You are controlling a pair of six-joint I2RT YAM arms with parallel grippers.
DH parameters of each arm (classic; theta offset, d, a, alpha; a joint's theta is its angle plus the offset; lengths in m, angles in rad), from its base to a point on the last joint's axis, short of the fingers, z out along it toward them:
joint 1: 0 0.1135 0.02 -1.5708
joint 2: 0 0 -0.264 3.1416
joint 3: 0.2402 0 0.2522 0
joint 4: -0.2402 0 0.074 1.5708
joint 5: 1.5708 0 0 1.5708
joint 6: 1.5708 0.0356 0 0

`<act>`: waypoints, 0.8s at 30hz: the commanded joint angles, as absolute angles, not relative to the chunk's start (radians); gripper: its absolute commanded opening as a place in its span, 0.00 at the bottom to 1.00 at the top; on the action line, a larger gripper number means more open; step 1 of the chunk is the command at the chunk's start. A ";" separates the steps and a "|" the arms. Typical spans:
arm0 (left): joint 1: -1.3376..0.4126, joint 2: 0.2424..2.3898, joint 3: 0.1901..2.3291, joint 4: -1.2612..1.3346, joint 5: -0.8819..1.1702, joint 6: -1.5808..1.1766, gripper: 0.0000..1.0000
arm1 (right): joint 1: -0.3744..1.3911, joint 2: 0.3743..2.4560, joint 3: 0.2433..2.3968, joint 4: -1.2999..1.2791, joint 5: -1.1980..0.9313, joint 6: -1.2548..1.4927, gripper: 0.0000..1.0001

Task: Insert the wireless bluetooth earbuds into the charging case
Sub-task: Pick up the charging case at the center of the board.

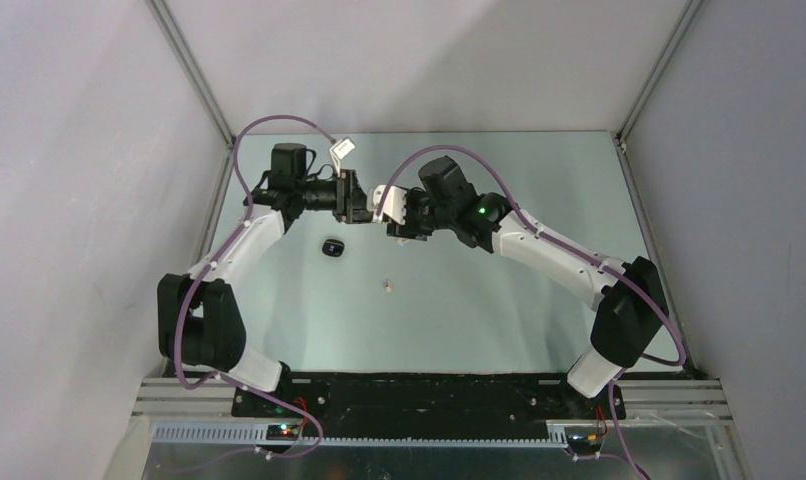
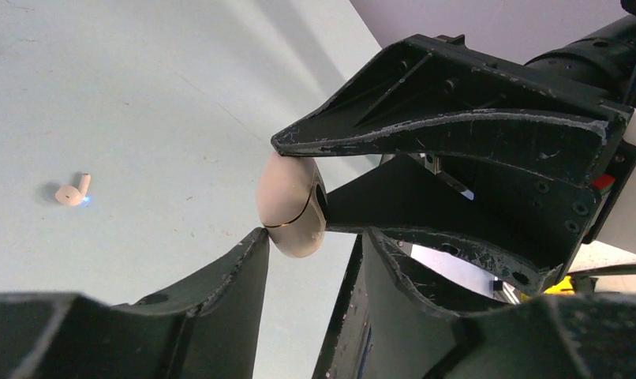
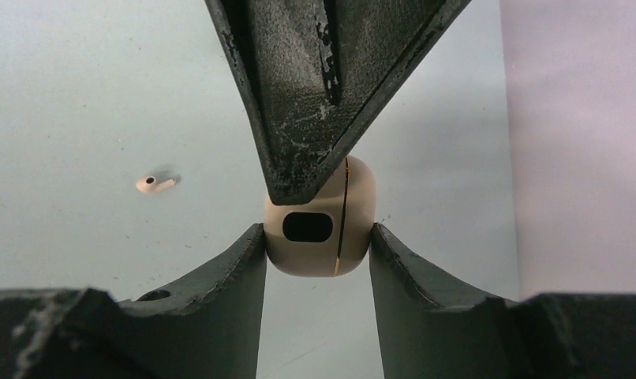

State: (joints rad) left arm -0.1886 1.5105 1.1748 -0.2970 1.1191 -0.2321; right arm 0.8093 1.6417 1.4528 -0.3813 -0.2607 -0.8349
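Note:
The beige charging case (image 3: 321,229) is closed, with a thin seam line showing, and is held in the air between the fingertips of my right gripper (image 3: 319,241). It also shows in the left wrist view (image 2: 289,207). My left gripper (image 2: 315,237) is open, with one fingertip (image 2: 252,245) touching the case at its seam and the other apart from it. In the top view both grippers meet at the back centre, left (image 1: 364,212) and right (image 1: 392,222), hiding the case. A pale earbud (image 1: 386,287) lies on the table, also in the wrist views (image 2: 72,192) (image 3: 155,184). A black charging case lies left of it.
Grey enclosure walls stand at the left, right and back, with metal frame posts (image 1: 191,70) at the corners. Purple cables (image 1: 279,122) loop over both arms. The arm bases sit on a black plate (image 1: 429,395) at the near edge.

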 commanded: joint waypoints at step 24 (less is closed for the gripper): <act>-0.214 1.456 1.151 -0.231 1.165 -0.309 0.55 | 0.854 1.573 1.466 -0.254 -0.254 -0.791 0.33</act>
State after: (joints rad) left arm -0.2203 1.5070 1.1534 -0.2539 1.1324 -0.2890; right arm 0.8501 1.6264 1.4532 -0.3050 -0.2687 -0.8028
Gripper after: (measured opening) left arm 0.538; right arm 0.500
